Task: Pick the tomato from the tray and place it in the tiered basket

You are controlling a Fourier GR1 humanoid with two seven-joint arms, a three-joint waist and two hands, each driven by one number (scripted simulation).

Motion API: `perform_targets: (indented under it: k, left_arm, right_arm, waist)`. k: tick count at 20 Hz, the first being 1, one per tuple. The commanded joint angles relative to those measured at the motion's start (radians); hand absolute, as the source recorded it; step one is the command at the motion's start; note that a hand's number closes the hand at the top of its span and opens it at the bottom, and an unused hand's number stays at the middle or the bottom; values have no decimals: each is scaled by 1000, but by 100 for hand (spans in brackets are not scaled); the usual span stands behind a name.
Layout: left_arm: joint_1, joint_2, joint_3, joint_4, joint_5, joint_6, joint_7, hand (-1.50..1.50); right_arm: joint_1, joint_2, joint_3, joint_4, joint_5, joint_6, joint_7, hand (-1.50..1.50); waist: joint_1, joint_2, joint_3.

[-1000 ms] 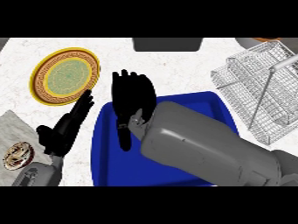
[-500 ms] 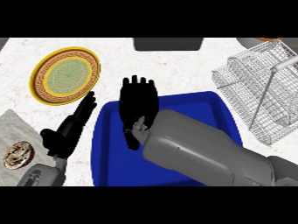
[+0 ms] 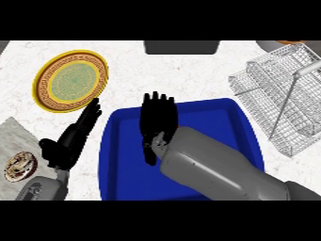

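Observation:
The blue tray (image 3: 215,123) lies in the middle of the counter. My right hand (image 3: 156,123) hovers over its far left part, palm down and fingers straight, so it is open. No tomato shows anywhere; the hand and grey forearm cover much of the tray's floor. The wire tiered basket (image 3: 288,96) stands to the tray's right, with nothing visible inside. My left hand (image 3: 68,141) rests open beside the tray's left edge, fingers pointing toward the plate.
A yellow-rimmed green plate (image 3: 72,81) lies at the far left. A grey mat (image 3: 2,141) at the near left carries a small round item (image 3: 18,165). A dark object (image 3: 180,46) sits at the back edge.
My right hand has slid a little nearer and to the right over the tray. The left hand has barely moved.

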Motion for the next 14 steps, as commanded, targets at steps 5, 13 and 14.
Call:
perform_targets:
  k: [5,13,14]
  left_arm:
    - [13,-8,-3,-85,-21,20,66,0]
    - [-11,-29,42,-22,-23,-19,45,0]
    - [-17,-67,5,8,-69,7,13,0]
  right_arm:
    - [75,42,-29,61,112,-8,140,-150]
    - [166,55,-102,85,203,18,39,-150]
    - [205,26,-93,20,204,47,51,-150]
  waist:
    - [7,-1,1]
    - [5,3,0]
    - [-1,2,0]
